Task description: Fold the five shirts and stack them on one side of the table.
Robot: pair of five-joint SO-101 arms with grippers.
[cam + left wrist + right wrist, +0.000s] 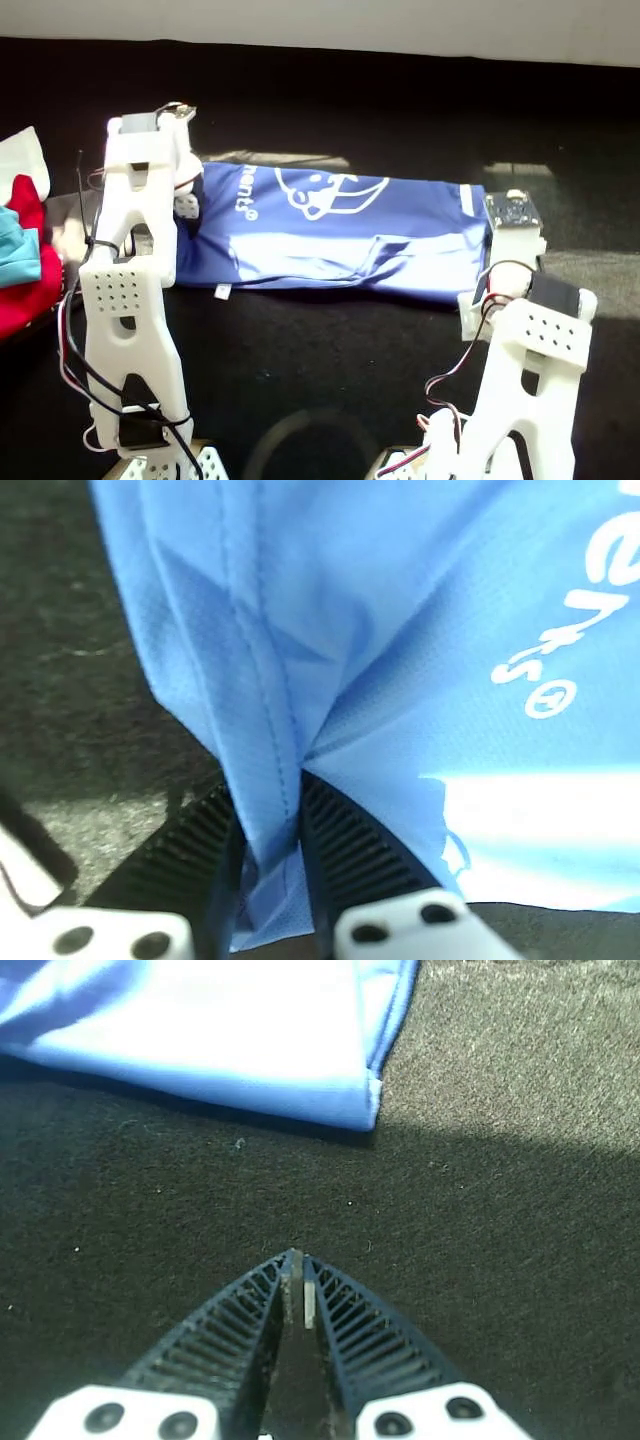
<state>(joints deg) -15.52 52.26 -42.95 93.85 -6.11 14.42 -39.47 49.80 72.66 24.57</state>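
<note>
A blue shirt (330, 235) with white print lies folded into a long band across the middle of the black table. My left gripper (272, 820) is shut on a pinched fold of the blue shirt (400, 630) at its left end, under the left arm (140, 190). My right gripper (296, 1272) is shut with nothing in it, just above the dark cloth, a little short of the blue shirt's (220, 1040) right corner. In the high view the right arm (515, 260) stands at the shirt's right end.
A heap of other shirts, red (28, 270), teal (15, 250) and white (22, 160), lies at the table's left edge. A white label (222, 292) sticks out at the blue shirt's near edge. Bare black cloth (330, 350) spreads in front of the shirt.
</note>
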